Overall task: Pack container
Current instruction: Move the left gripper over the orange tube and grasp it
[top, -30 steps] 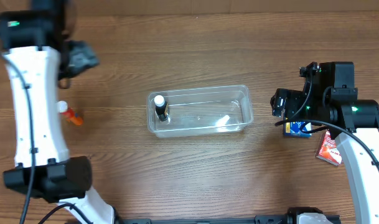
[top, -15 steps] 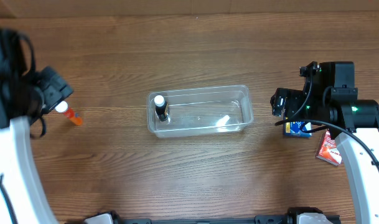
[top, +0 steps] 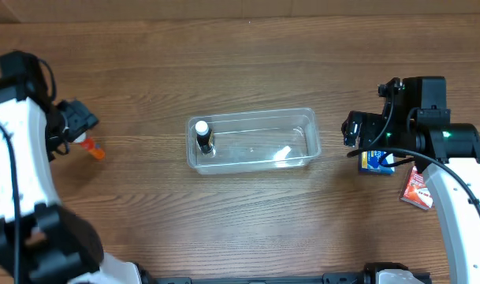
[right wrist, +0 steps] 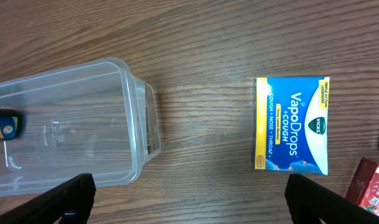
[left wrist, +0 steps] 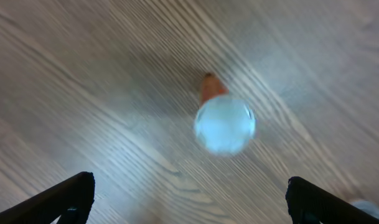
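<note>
**Container sits mid-table, both grippers wide open and empty**

Quick rundown. The container [top: 253, 142] is pretty much in the middle of the table [top: 247, 63], long side running left to right, open top facing up. There's one small dark bottle with a white cap [top: 202, 136] inside it, tucked into the left end and looking upright from overhead.

The right gripper [right wrist: 189, 190] has its fingers spread as wide as they go and nothing between them. It hangs over the bare wood between the container's right end and a blue VapoDrops box [right wrist: 292, 124], which lies flat, label up, near the container but not touching it. A red box [top: 416, 189] lies just beyond the blue one, further right.

The left gripper [left wrist: 189, 190] is way over on the left side of the table, well apart from the container. It's fully open too, holding nothing. Its wrist view is blurry, but you can make out an orange bottle with a white cap [left wrist: 224, 123] on the wood below it, roughly between the two fingers. That bottle looks to be standing upright.
</note>
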